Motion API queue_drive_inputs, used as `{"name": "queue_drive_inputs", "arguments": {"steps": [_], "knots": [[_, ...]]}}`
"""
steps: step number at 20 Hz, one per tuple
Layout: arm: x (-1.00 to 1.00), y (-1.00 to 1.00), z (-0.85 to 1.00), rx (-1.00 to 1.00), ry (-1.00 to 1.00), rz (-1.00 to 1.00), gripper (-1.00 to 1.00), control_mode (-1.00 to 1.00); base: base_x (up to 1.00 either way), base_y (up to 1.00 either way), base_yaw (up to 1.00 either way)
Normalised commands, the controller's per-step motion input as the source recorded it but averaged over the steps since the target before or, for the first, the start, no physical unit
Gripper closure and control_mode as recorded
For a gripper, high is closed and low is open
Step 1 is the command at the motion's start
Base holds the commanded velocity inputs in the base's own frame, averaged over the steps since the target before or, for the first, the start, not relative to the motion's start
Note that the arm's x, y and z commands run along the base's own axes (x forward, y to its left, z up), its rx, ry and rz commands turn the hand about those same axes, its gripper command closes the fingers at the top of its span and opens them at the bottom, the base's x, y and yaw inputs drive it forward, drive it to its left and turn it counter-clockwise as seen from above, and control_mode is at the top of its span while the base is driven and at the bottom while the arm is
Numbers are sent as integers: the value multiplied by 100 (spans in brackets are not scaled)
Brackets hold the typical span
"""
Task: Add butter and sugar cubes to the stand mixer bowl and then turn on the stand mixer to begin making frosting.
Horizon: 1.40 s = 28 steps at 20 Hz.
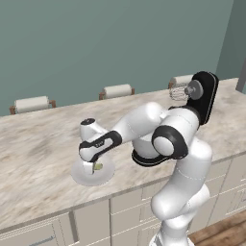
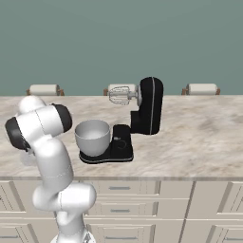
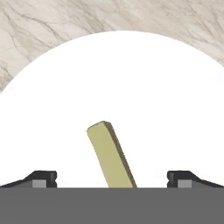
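- The two-finger gripper (image 3: 112, 178) is held low over the round white plate (image 3: 175, 109) on the marbled counter (image 1: 38, 144), its jaws spread wide and holding nothing.
- The pale yellow-green butter stick (image 3: 110, 157) lies on the plate, between the dark fingertips (image 3: 43, 178).
- The silver-grey metal bowl (image 2: 92, 136) sits on the glossy black stand mixer (image 2: 147, 111), under its raised head.

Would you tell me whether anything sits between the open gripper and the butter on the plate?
Nothing visible does. In the hand view the butter lies bare on the white plate, between the two fingertips of the open gripper, with no other object near it.
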Motion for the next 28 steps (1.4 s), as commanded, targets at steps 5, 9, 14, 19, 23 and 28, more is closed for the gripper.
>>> {"name": "queue_drive_inputs", "arguments": {"steps": [5,9,14,19,23,28], "knots": [[10,-4,-18,0,7,7,-100,-100,0,0,0],[0,0,-25,0,7,4,100,-100,0,0,0],[0,-9,-32,0,7,3,100,-100,0,0,0],[-13,-17,-31,0,1,0,100,-100,0,0,0],[-18,-6,-11,0,1,0,100,-100,0,0,0],[-31,-3,19,0,1,-4,100,-100,0,0,0]]}}
